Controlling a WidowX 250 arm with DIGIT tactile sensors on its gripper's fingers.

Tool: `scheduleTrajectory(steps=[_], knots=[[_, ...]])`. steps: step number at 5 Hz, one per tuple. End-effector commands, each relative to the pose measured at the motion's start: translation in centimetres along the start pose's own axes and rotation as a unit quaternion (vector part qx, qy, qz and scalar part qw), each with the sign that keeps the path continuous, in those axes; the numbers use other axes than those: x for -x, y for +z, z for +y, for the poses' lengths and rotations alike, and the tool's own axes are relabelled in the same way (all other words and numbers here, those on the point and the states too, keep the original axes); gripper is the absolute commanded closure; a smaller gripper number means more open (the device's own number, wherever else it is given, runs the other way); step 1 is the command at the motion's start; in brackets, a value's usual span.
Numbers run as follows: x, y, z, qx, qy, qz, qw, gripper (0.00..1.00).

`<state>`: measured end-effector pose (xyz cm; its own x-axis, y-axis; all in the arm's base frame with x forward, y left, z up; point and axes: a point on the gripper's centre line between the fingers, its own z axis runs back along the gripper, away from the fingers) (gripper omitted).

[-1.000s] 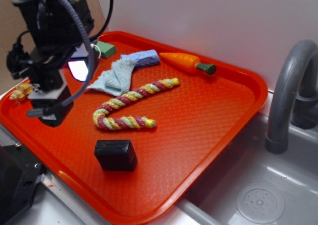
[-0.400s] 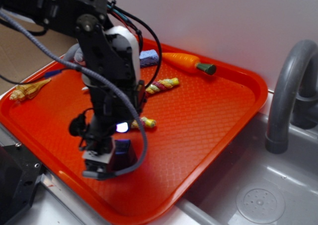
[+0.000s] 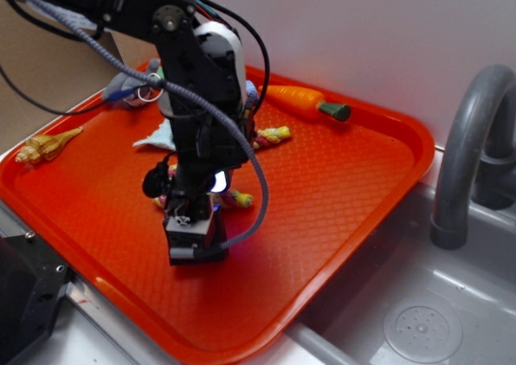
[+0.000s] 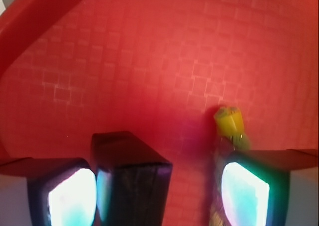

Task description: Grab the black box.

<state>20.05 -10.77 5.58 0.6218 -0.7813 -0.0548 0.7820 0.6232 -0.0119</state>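
Two lit fingers (image 4: 70, 196) of gripper (image 4: 157, 196) were seen spread apart, straddling black box (image 4: 132, 178); left pad was close against box, right pad was kept apart by gap. No grasp was shown. Box was seen low on red tray (image 4: 149, 61), long axis running away from camera, one corner pointed forward. Rope toy (image 4: 229, 122) end was seen just beside right finger. In exterior view, gripper (image 3: 196, 248) was lowered near tray's front edge; carrot (image 3: 306, 102) was seen well apart.

Matte black box (image 4: 130, 172), waffle-textured red-orange tray (image 3: 339, 188), orange carrot (image 3: 300, 101), yellow-pink-green striped rope (image 3: 270, 135).
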Motion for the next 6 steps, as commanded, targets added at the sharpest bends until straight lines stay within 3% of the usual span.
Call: scheduleTrajectory(steps=[1, 2, 3, 5, 6], knots=[[-0.3, 0.2, -1.8, 0.000, -0.009, -0.004, 1.000, 1.00], [-1.0, -0.6, -2.9, 0.017, -0.017, 0.012, 1.000, 1.00], [-0.4, -0.3, -3.5, -0.009, -0.030, 0.014, 0.999, 0.00], [2.8, 3.3, -3.1, 0.001, 0.004, -0.039, 0.999, 0.00], [3.7, 3.4, -3.2, -0.011, 0.018, -0.050, 0.999, 0.00]])
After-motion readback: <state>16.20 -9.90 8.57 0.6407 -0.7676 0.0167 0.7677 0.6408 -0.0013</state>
